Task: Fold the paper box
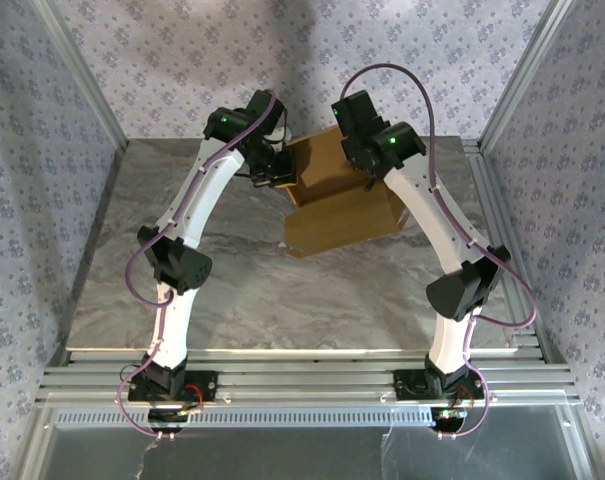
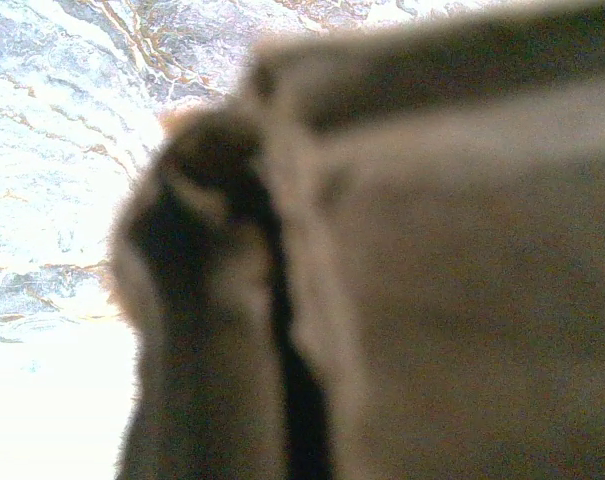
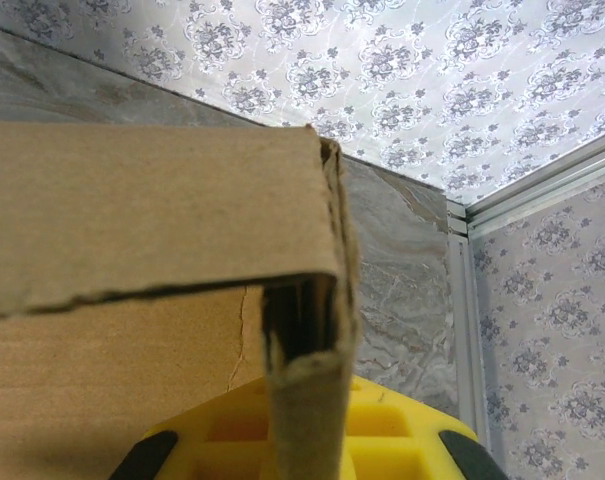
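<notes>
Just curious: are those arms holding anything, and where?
The paper box: right jaws pinch a folded-up side wall; left jaws seem clamped on its left edge.

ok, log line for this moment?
paper box: partly folded, far centre of table | left gripper: shut at its left side, grip unclear | right gripper: shut on its wall

paper box [image 1: 342, 205] on table [image 1: 232, 290] at far centre, left jaws at its left edge, right jaws at its right edge
</notes>
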